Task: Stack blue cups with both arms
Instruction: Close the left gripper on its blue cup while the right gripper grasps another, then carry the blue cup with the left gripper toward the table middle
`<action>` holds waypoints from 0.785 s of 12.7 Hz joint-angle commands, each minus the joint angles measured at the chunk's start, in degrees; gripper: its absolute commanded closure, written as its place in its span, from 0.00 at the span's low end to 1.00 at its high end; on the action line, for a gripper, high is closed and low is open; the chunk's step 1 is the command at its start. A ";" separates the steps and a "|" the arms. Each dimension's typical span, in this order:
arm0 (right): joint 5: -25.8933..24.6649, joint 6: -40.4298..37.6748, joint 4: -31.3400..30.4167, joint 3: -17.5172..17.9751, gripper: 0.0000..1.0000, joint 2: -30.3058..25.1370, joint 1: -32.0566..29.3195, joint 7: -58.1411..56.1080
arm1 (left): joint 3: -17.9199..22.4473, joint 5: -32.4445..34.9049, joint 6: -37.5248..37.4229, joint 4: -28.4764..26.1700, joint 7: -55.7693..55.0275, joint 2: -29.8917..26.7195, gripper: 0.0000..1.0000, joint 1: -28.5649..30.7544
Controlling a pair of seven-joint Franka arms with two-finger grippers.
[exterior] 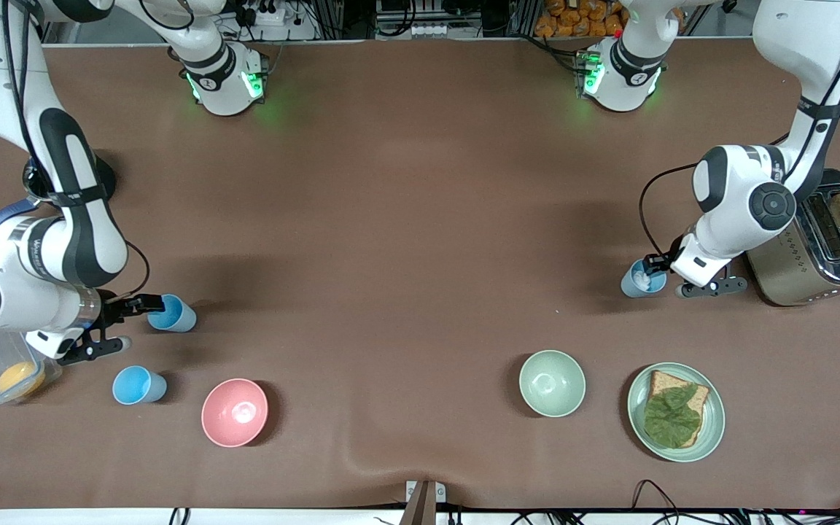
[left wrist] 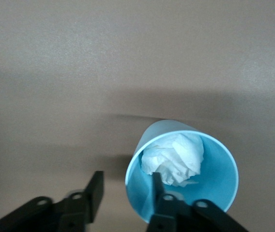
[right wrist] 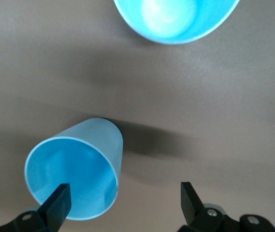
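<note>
1. Blue cups: three are noted on the table. The upper cup (exterior: 172, 313) and the lower cup (exterior: 139, 385) stand toward the right arm's end, the tissue-filled cup (exterior: 642, 278) toward the left arm's end.
2. Right gripper (right wrist: 123, 195): jaws open, astride the upper cup's wall.
3. Left gripper (left wrist: 128, 191): jaws open, astride the tissue-filled cup's wall.
4. Step judged: grasping. Next, the jaws should be closed on both walls and the cups lifted for nesting.

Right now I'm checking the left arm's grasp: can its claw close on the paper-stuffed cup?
Probably yes: the left claw is open, one finger inside the blue cup, one outside, nothing blocking.
</note>
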 commanded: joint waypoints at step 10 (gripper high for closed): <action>2.20 1.39 1.35 0.21 1.00 3.42 0.62 -0.67 | -11.18 -1.39 -6.51 3.14 -10.81 -4.66 1.00 0.16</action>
